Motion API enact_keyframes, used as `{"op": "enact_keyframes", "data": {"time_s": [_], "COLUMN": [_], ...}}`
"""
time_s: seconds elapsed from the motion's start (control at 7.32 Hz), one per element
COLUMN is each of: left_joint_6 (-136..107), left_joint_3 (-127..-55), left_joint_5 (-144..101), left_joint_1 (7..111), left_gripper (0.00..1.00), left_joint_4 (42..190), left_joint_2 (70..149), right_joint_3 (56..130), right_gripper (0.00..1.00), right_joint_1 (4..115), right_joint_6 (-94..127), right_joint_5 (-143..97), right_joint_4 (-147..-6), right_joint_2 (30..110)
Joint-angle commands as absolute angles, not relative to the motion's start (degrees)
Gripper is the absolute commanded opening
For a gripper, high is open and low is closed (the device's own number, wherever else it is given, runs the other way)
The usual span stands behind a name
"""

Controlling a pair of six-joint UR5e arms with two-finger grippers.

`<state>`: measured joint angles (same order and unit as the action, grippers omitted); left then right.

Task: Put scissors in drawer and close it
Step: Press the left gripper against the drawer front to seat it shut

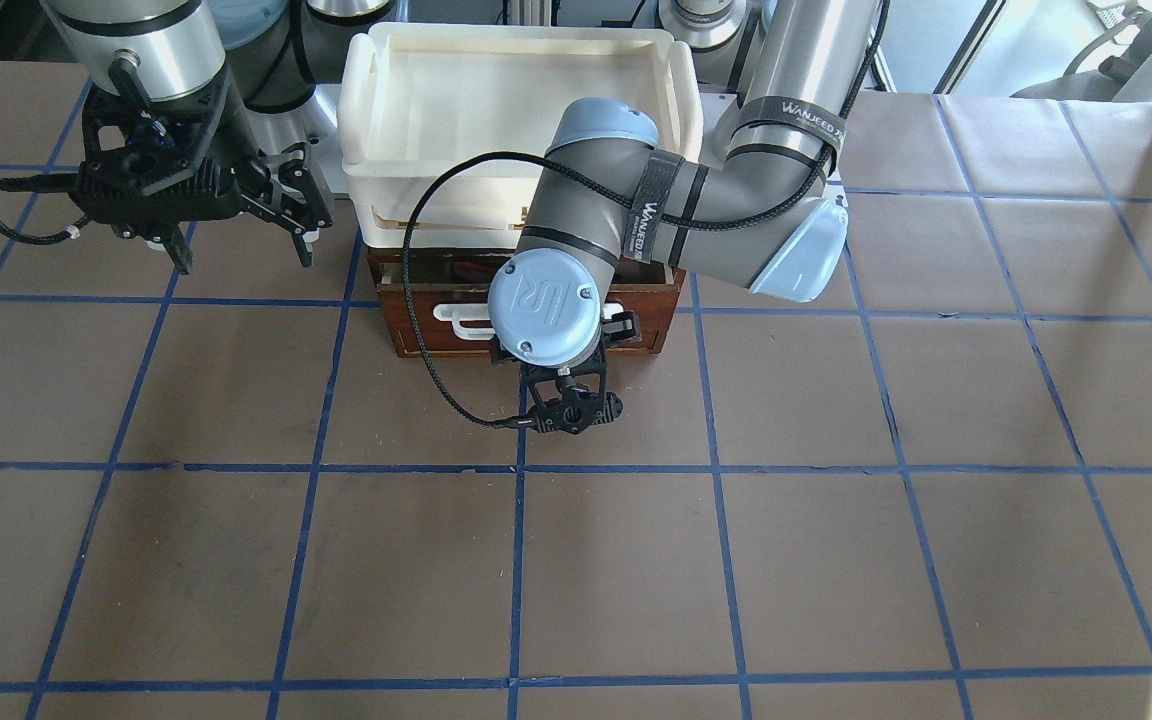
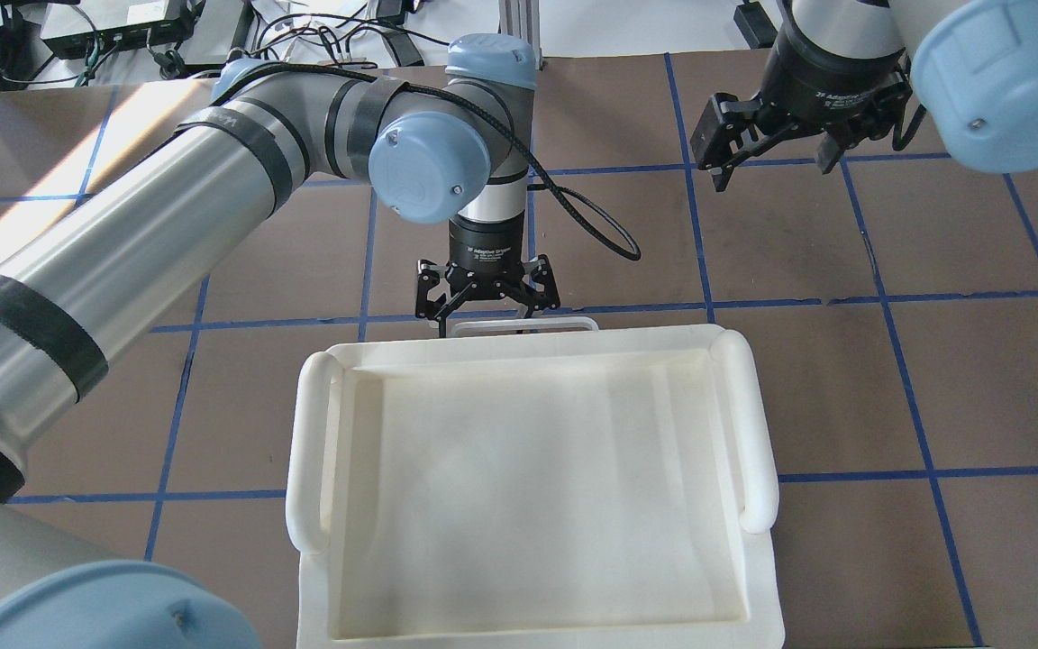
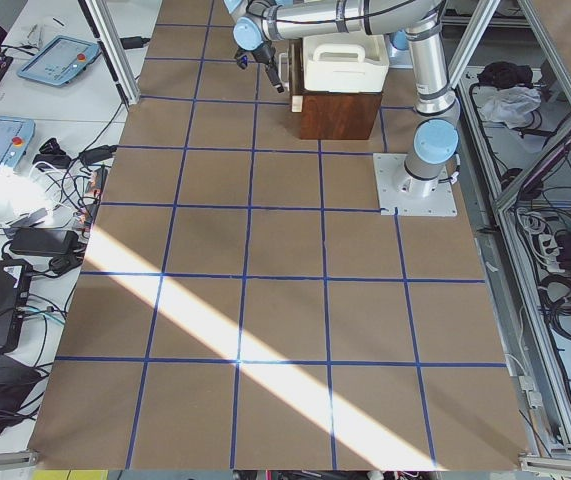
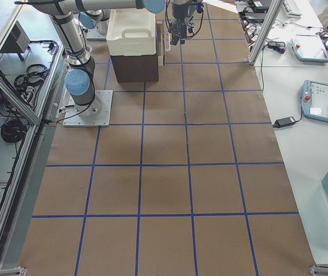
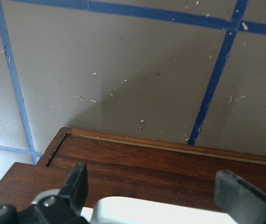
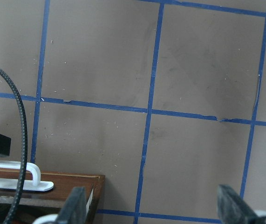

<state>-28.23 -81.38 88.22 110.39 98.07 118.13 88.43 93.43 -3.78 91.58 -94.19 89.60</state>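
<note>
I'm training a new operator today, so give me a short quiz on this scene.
1. True or false: the left pincer is open at the drawer's white handle.
2. What sits directly above the drawer? A) white tray B) scissors C) a cup
3. Fill in: the right pincer hangs ___, holding nothing.
Key: 1 true; 2 A; 3 open.

Bright, even daylight; diagonal sunbeam glare across the table (image 3: 265, 330); sharp focus.
</note>
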Motion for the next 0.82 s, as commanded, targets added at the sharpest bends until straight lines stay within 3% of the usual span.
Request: {"op": "enact_keyframes", "data": {"time_s": [0.0,0.68], "left_joint_6": [-28.3,-28.3], "left_joint_3": [-81.39,-81.47], "left_joint_5": [88.24,88.24], "left_joint_1": [110.74,110.92], "left_gripper": [1.0,1.0], "left_joint_4": [98.88,101.86], "left_joint_2": [118.39,118.3], "right_joint_3": [88.42,88.42], "right_gripper": [1.0,1.0], "right_joint_1": [93.43,93.43], "right_joint_6": [-3.78,-3.78], "right_joint_5": [91.58,91.58], "right_joint_4": [-94.22,-94.22], "right_joint_2": [89.65,89.65]}}
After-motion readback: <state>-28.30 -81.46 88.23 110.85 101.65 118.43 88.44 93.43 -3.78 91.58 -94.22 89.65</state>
